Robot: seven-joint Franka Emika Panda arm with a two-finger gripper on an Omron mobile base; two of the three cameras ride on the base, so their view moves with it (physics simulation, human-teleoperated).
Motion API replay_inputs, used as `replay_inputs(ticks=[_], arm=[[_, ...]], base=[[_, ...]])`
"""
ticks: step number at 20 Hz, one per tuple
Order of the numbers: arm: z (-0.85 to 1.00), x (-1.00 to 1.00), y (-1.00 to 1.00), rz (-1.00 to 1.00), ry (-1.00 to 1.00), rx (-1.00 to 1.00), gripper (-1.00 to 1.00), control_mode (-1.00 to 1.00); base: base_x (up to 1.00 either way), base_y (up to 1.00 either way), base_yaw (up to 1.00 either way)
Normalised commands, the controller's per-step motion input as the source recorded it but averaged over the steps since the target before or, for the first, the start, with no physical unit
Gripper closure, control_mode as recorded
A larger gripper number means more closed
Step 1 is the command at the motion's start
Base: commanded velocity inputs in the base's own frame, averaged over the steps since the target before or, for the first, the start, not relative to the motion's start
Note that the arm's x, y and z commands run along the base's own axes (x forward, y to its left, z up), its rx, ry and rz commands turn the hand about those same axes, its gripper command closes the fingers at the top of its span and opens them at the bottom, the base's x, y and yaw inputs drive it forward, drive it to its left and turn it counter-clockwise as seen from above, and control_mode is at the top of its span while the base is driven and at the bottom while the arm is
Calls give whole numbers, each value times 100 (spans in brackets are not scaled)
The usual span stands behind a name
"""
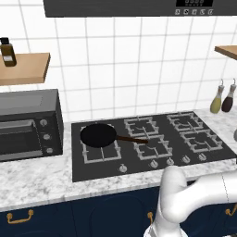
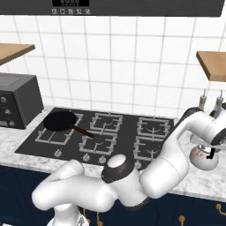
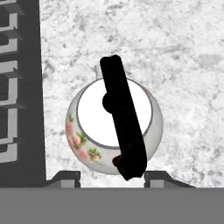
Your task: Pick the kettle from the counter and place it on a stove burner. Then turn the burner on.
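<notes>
White marble counter (image 3: 183,52) is where your kettle (image 3: 114,131) sits, just right of the black cooktop's (image 2: 123,132) right edge, upright, floral print on its side, black handle arched over the white lid. In your right base view the kettle (image 2: 204,158) shows on the counter, partly behind the wrist.

Gripper (image 3: 112,177) hangs directly above the kettle, looking straight down. Both fingertips (image 3: 65,178) show at the bottom of your hand view, spread wide, one either side of the handle's near end. Nothing between them yet; whether they touch the kettle you can't tell from here.

Cooktop: a black frying pan (image 1: 98,135) sits on the left burner, handle pointing toward the centre burner. Row of knobs (image 1: 123,168) along the cooktop's front edge. Two slim bottles (image 1: 222,98) stand at the counter's back edge, right of the cooktop. Toaster oven (image 1: 28,125) sits at the counter's left end.
</notes>
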Motion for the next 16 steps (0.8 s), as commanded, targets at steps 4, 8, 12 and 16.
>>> replay_inputs(ticks=[4, 8, 12, 16], arm=[[0, 0, 2, 0, -1, 0, 100, -100], [9, -5, 39, 0, -14, 0, 100, -100], [46, -12, 72, 0, -26, 0, 100, -100], [25, 0, 100, 0, -26, 0, 100, -100]], base=[[0, 0, 0], [0, 0, 0], [0, 0, 0], [0, 0, 0]])
